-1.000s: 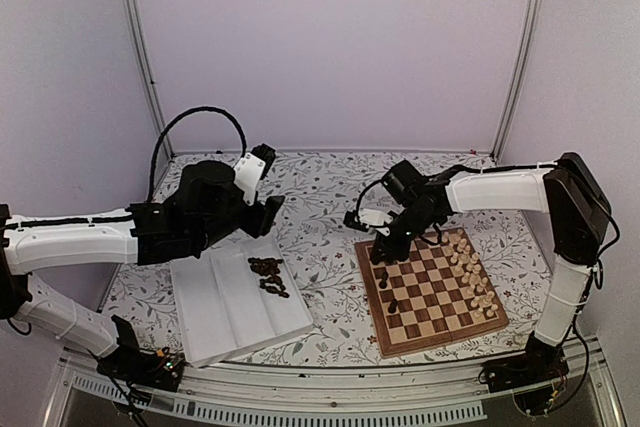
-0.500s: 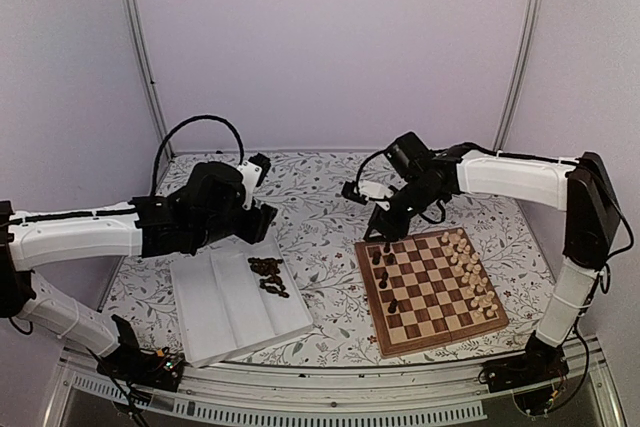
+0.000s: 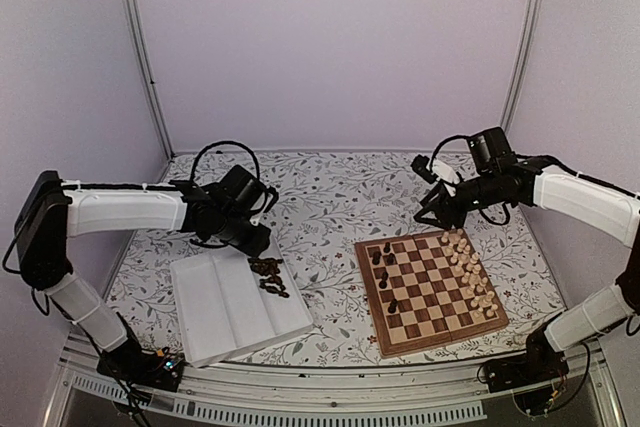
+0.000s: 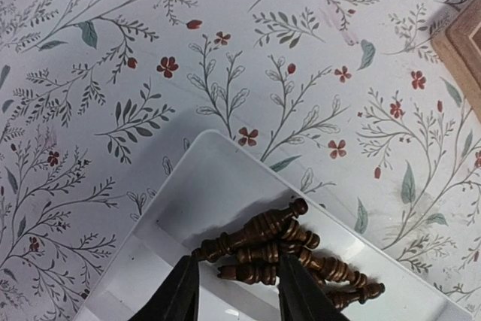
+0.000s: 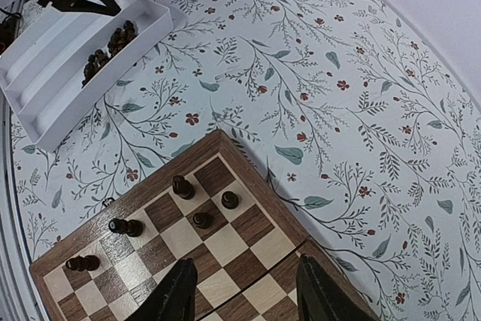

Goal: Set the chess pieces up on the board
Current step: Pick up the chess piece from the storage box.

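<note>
Several dark brown chess pieces (image 4: 279, 247) lie in a heap at the far end of a white ridged tray (image 4: 197, 157); the heap also shows in the top view (image 3: 268, 275). My left gripper (image 4: 237, 292) is open just above the heap, one finger over its middle and the other at one end, holding nothing. The board (image 3: 432, 319) lies at the right. Several dark pieces (image 5: 201, 219) stand near its far-left corner, and cream pieces (image 3: 470, 269) line its right side. My right gripper (image 5: 244, 295) is open and empty above the board's far edge, and shows in the top view (image 3: 430, 213).
The tray (image 3: 225, 319) lies left of the board on the flowered tablecloth (image 3: 320, 197). A corner of the board (image 4: 467, 43) shows at the right edge of the left wrist view. Metal frame posts (image 3: 140, 47) stand at the back corners.
My right gripper has drawn back from the board's far-left corner, up and to the right. My left arm has swung round and brought its gripper down over the heap of dark pieces.
</note>
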